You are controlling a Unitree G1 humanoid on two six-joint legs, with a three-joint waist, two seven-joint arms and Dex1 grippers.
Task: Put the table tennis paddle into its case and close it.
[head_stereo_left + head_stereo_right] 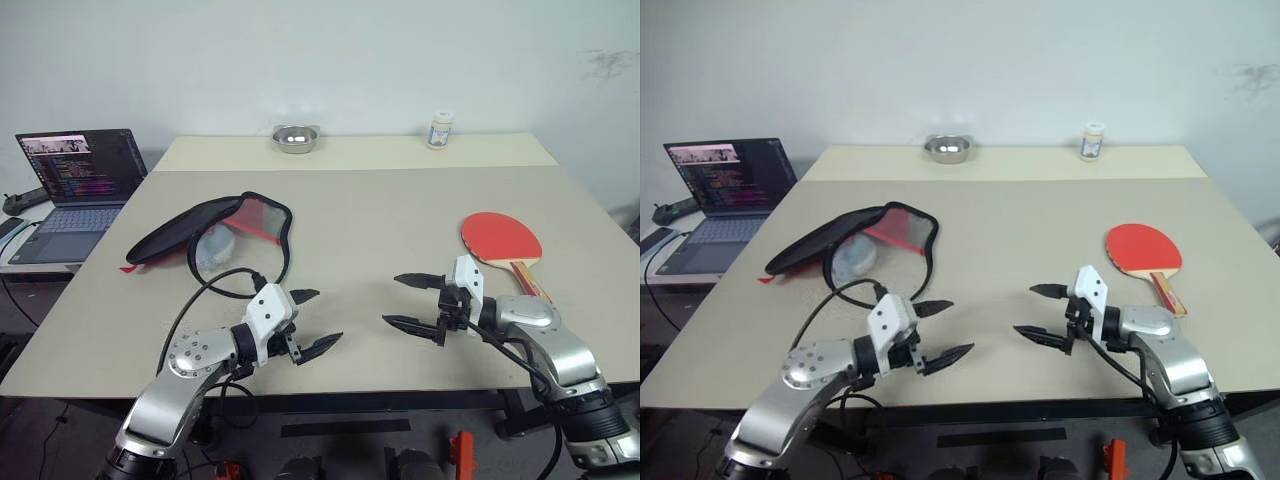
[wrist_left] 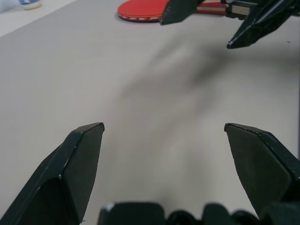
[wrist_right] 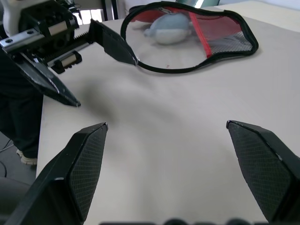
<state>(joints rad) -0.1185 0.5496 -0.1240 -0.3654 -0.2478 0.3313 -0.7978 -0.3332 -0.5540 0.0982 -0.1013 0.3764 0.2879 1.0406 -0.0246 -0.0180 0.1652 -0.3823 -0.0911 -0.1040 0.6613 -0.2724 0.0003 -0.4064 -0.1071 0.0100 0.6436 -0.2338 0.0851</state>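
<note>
Paddle: red bat (image 1: 501,238) lies flat on the table (image 1: 380,210), robot's right side, red face up, handle pointing toward the near edge. Nothing touching it.
Case: red-and-black pouch (image 1: 210,232) lies on the left side of the table, unzipped, mouth gaping toward the centre, black flap folded back toward the left edge. Red mesh side visible inside the black edging.
Pouch contents: pale rounded lump (image 3: 171,33) sits in the open mouth; can't tell what it is.
Paddle vs case: well apart, opposite sides of the table, bare tabletop btwn them.
Left gripper (image 1: 312,322): near front edge, left of centre, fingers spread wide, nothing btwn them. Just short of the pouch's near edge, not touching it. Points toward table middle.
Right gripper (image 1: 412,303): near front edge, right of centre, fingers also spread wide, empty. Paddle sits just behind and beside its wrist, no contact.
Grippers vs each other: tips face one another across a gap of bare table.
Cable: black cord (image 1: 215,280) loops from the left arm up over the table near the pouch.
Back of table: small metal bowl (image 1: 295,138) and a little white jar (image 1: 439,130), both by the far edge, well apart.
Off table: open laptop (image 1: 78,185) on a lower surface at left, screen lit.
</note>
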